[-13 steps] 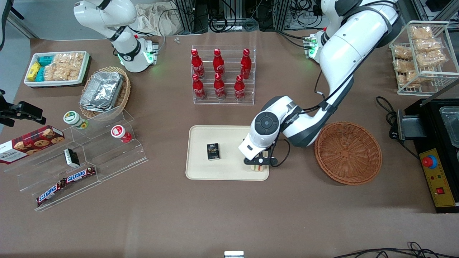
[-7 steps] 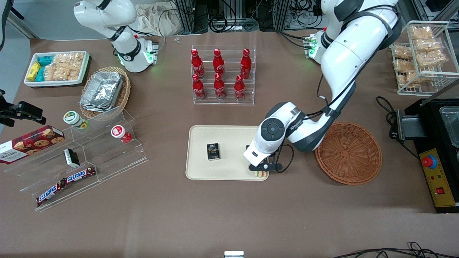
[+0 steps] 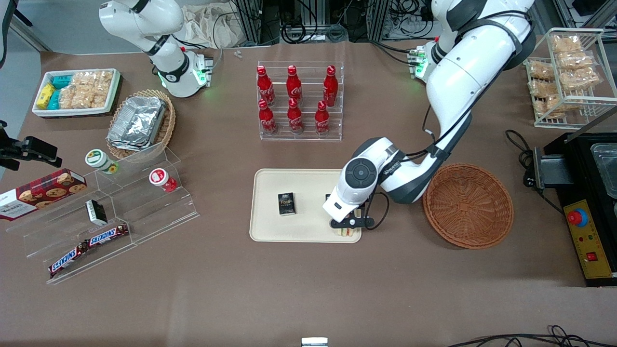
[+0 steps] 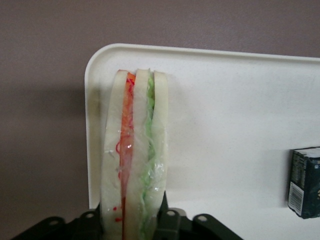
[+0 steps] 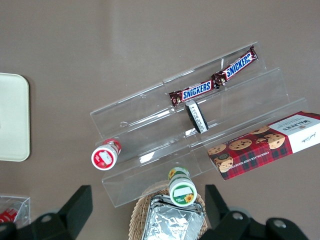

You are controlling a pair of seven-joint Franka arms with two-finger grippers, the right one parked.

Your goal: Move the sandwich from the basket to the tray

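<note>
My left gripper [image 3: 348, 225] is opening around the sandwich [image 3: 346, 233], a wedge of pale bread with orange-red and green filling. It is releasing the sandwich on edge at the corner of the cream tray [image 3: 303, 231] nearest the front camera and the basket. In the left wrist view the sandwich [image 4: 135, 150] stands between the jaws of the gripper [image 4: 132, 222] over the tray [image 4: 225, 115] just inside its rounded corner. I cannot tell whether it touches the tray. The reddish-brown basket [image 3: 467, 205] lies empty beside the tray, toward the working arm's end.
A small dark box [image 3: 286, 203] lies on the tray; it also shows in the left wrist view [image 4: 305, 182]. A clear rack of red bottles [image 3: 299, 101] stands farther from the front camera than the tray. A clear stepped display [image 3: 111, 212] lies toward the parked arm's end.
The gripper with the sandwich lowered slightly, staying over the tray's corner.
</note>
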